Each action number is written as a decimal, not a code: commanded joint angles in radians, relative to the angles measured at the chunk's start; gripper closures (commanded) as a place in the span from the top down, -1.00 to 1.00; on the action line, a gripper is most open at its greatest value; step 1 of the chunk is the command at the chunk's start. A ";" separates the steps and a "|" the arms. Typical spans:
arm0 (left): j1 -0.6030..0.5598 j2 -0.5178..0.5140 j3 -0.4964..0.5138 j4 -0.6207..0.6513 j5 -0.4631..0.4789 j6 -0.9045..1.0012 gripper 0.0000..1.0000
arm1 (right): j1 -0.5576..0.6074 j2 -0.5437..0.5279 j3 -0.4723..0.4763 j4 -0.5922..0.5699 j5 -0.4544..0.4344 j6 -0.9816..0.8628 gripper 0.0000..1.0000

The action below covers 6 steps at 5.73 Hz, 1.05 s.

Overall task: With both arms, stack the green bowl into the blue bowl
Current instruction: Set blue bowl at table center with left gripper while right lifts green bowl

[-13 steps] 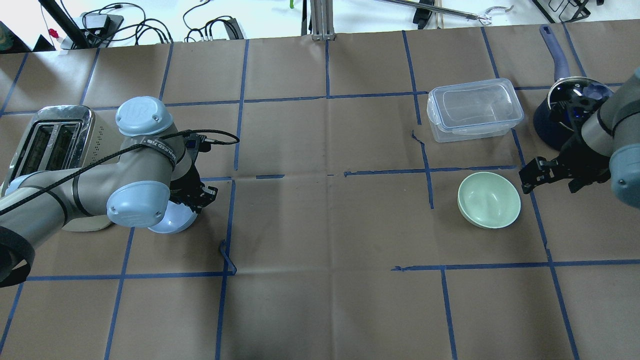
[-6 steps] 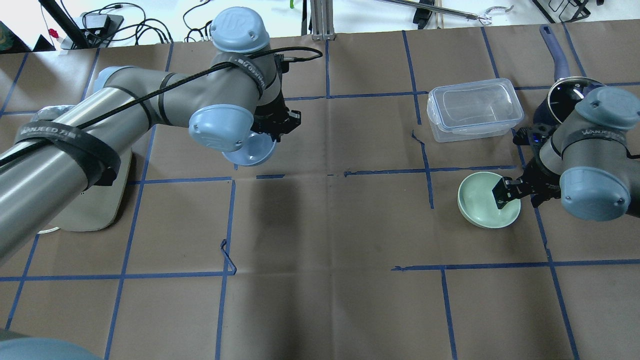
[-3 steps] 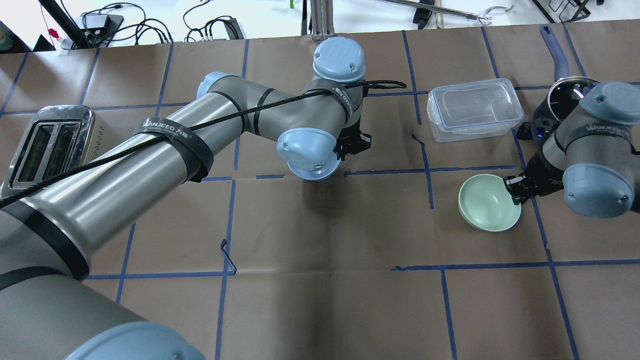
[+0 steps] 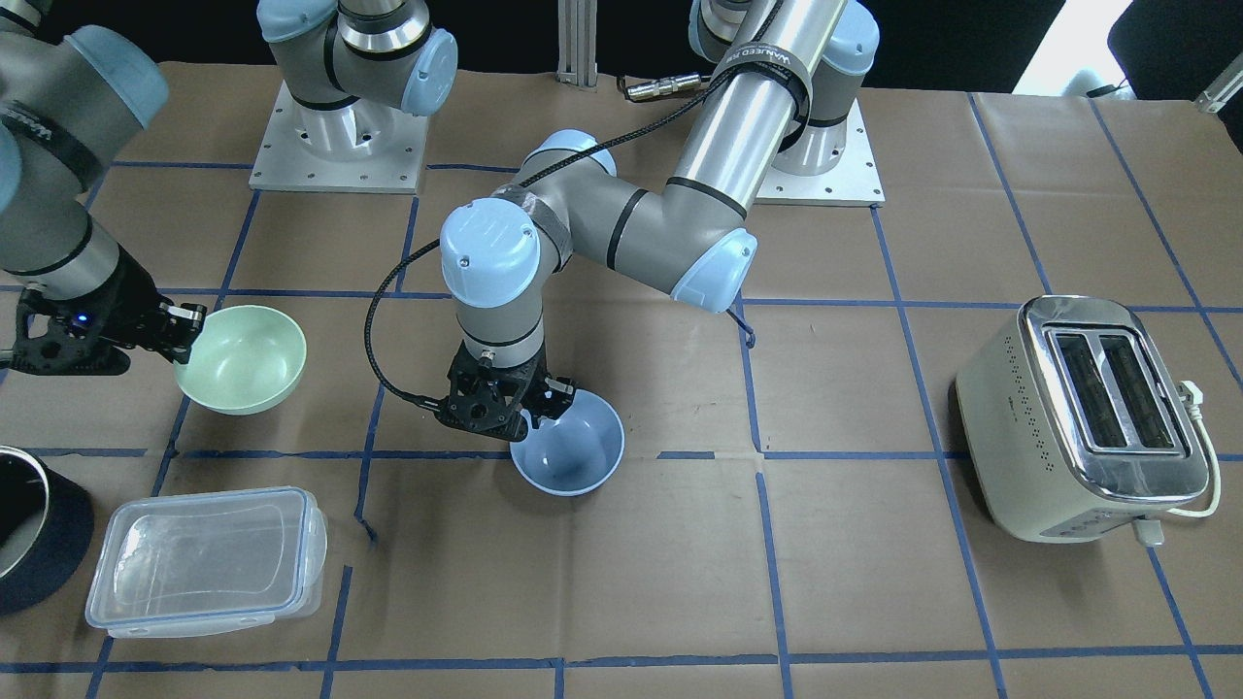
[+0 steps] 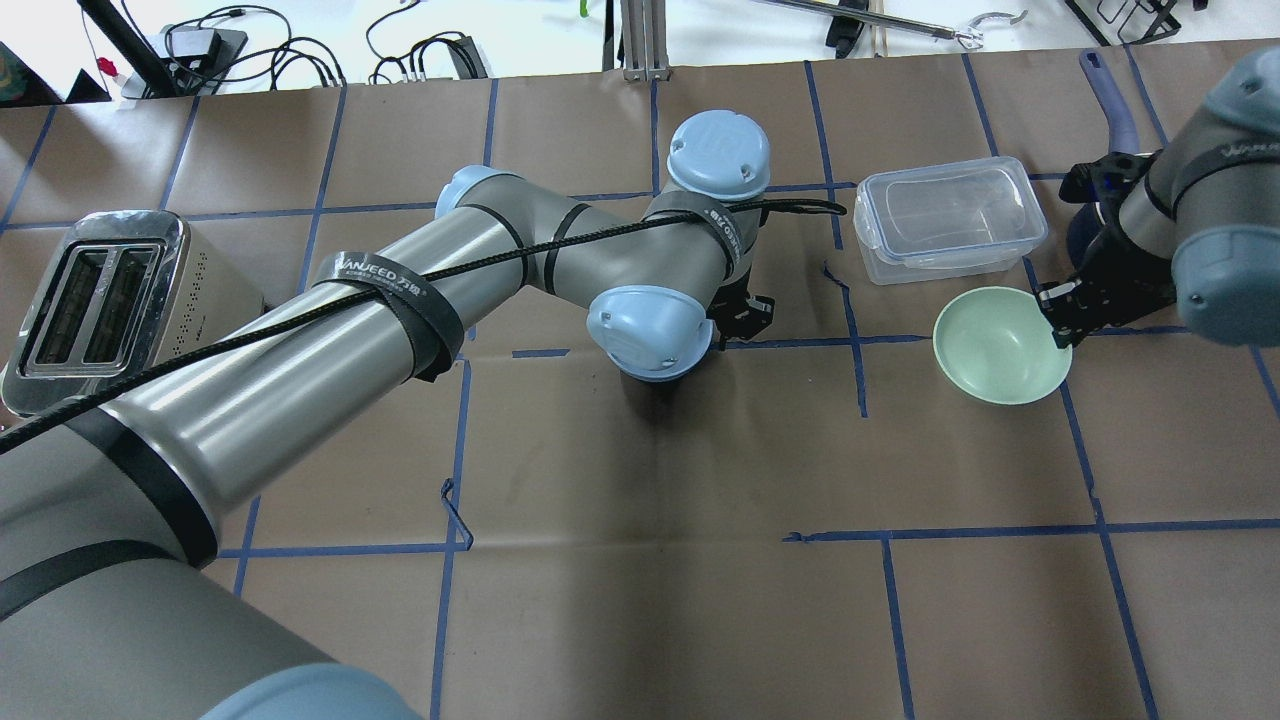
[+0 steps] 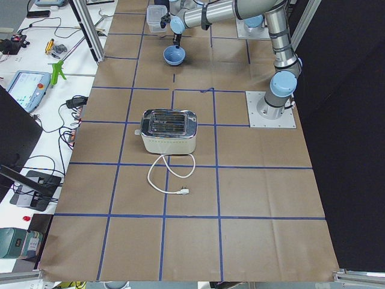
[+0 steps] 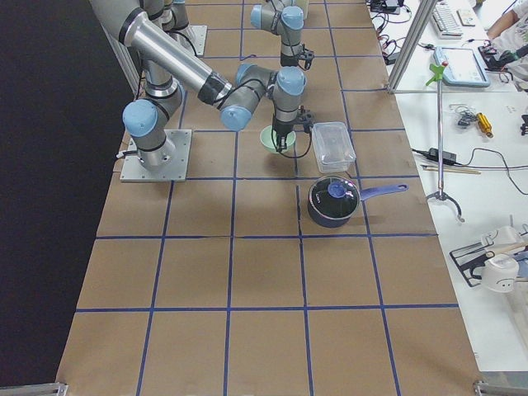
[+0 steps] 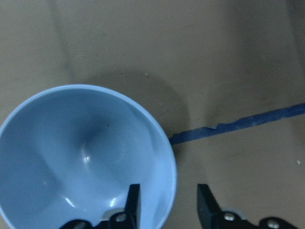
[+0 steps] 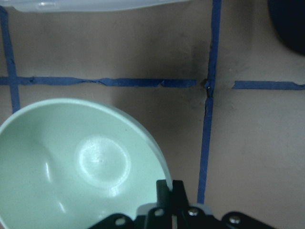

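Your right gripper (image 4: 186, 328) is pinched tight on the rim of the green bowl (image 4: 245, 361), near the clear box (image 4: 199, 555). Your left gripper (image 4: 532, 416) has its jaws apart, one on each side of the rim of the blue bowl (image 4: 575, 454), at the middle of the table (image 4: 874, 582).

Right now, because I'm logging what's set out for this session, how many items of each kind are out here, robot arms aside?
bowls: 2 (green bowl, blue bowl)
clear lidded container: 1
toaster: 1
saucepan with lid: 1
total: 5
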 commanded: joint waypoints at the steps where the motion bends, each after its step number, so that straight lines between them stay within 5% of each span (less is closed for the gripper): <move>1: 0.017 0.076 0.015 -0.029 -0.006 0.003 0.97 | 0.008 -0.027 -0.244 0.321 -0.004 0.010 -0.83; 3: 0.165 0.283 0.019 -0.321 -0.030 0.140 0.97 | 0.013 -0.034 -0.378 0.471 -0.003 0.022 -0.83; 5: 0.326 0.501 -0.012 -0.564 -0.034 0.241 0.97 | 0.160 0.039 -0.377 0.380 -0.006 0.184 -0.83; 6: 0.407 0.514 -0.012 -0.583 -0.034 0.289 0.97 | 0.272 0.064 -0.377 0.360 0.006 0.325 -0.83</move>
